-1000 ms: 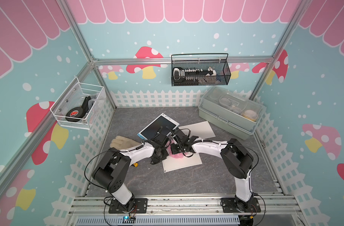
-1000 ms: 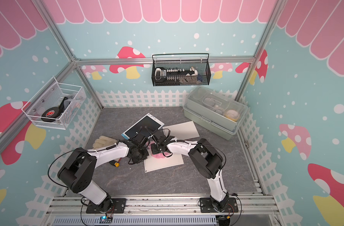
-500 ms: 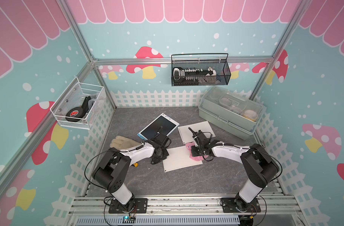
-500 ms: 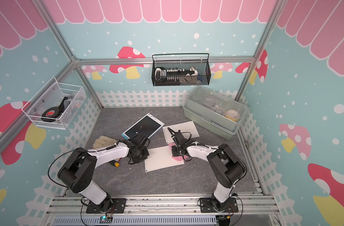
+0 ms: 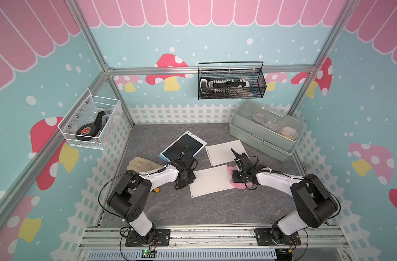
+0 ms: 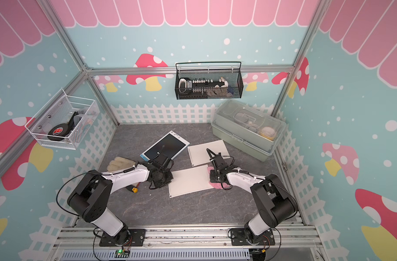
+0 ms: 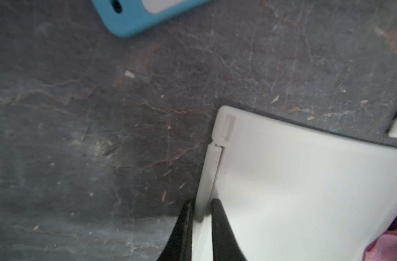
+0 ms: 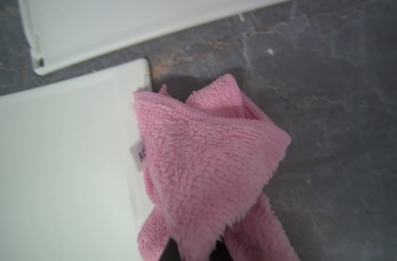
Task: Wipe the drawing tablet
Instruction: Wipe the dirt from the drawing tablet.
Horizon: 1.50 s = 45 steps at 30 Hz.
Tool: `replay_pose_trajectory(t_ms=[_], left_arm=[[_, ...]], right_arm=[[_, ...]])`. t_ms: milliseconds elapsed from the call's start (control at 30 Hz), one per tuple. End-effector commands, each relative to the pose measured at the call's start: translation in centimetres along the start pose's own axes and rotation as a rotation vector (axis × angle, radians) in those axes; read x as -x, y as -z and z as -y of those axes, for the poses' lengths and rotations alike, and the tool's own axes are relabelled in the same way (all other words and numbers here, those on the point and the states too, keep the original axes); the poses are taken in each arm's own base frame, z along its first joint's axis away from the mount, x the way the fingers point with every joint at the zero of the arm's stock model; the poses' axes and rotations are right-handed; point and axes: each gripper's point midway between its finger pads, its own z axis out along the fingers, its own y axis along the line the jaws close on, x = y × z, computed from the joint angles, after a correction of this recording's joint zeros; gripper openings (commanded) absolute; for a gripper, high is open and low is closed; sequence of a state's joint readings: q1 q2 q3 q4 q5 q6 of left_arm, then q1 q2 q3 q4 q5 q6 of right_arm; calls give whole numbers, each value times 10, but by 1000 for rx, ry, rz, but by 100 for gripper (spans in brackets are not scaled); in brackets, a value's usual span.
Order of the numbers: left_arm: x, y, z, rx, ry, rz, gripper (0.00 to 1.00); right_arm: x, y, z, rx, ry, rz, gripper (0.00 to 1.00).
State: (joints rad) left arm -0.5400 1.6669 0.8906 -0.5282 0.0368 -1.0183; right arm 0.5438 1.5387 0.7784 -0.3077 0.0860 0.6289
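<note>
Flat white drawing tablet (image 5: 208, 184), pink terry cloth (image 8: 204, 146).
I've L fingers (image 7: 220, 226) pinching its edge, R fingers (image 8: 169, 250) clamping cloth opposite.

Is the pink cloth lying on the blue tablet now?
No, the cloth is at the edge of the near white board, well apart from the blue tablet.

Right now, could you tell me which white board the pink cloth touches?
The nearer white board, lower in both top views: the pink cloth overlaps one end, the left gripper straddles the other. The farther white board has no cloth.
</note>
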Motion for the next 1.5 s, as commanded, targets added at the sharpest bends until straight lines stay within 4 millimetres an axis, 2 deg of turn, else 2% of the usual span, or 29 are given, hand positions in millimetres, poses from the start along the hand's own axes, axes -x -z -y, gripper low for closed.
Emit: replay_pose_trajectory(t_ms=[0,100,133,200,267,367,433,500,533,600,667,733,800,833,867,900,967,1067,1100,1133,1167,1233,1300,1400,1433,1467], left_arm=[[-55,-37,-99,352,14,-188,16],[-55,-38,-97,348,12,-191,16],[-54,-38,-96,345,12,-190,16],[-54,-38,-94,339,14,-189,16],[-53,-37,-93,335,14,-186,16],[-52,-37,-94,335,12,-181,16],[-53,-37,-95,338,9,-183,15],[-54,-37,-96,341,5,-184,15],[-54,-37,-97,340,3,-184,15],[-54,-37,-96,336,-1,-182,15],[-53,-38,-94,324,-6,-180,15],[-54,-39,-90,302,-10,-188,15],[-54,-39,-87,284,-18,-192,15],[-54,-39,-85,277,-22,-190,15],[-53,-39,-84,271,-25,-188,15],[-53,-38,-83,266,-27,-187,15],[-53,-39,-82,260,-30,-187,15],[-53,-40,-81,257,-32,-190,15],[-53,-40,-81,256,-31,-193,15],[-54,-41,-81,255,-31,-194,15],[-54,-41,-80,250,-30,-196,14],[-54,-42,-79,244,-33,-196,14],[-54,-42,-77,232,-38,-196,14],[-53,-42,-73,207,-53,-194,14],[-53,-42,-70,194,-58,-191,14],[-52,-42,-70,188,-62,-188,14]], right_arm=[[-16,10,-37,2,125,-28,0],[-16,11,-123,172,201,-22,0],[-18,9,-146,212,210,-35,0],[-22,0,-162,247,179,-66,0],[-27,-13,-142,209,115,-99,0],[-32,-21,-66,96,-26,-132,0],[-34,-11,-13,17,-103,-120,0],[-34,1,11,-10,-115,-90,0],[-32,6,9,5,-99,-78,0],[-30,4,-17,77,-80,-83,0],[-28,-3,-66,150,-15,-89,0],[-29,-13,-132,253,44,-111,0],[-33,-22,-184,350,49,-144,0],[-31,-23,-199,381,39,-149,0],[-29,-22,-202,393,17,-148,0],[-30,-27,-192,371,-16,-156,0],[-31,-32,-156,309,-71,-167,0],[-38,-29,-74,169,-180,-176,0],[-40,-25,-52,140,-213,-166,0],[-41,-22,-42,127,-217,-151,0],[-37,-18,-43,134,-198,-130,0],[-33,-17,-75,213,-145,-128,0],[-29,-14,-141,356,-53,-123,0],[-27,-9,-227,527,13,-134,0],[-25,-10,-239,555,6,-138,0],[-24,-18,-242,555,-21,-145,0]])
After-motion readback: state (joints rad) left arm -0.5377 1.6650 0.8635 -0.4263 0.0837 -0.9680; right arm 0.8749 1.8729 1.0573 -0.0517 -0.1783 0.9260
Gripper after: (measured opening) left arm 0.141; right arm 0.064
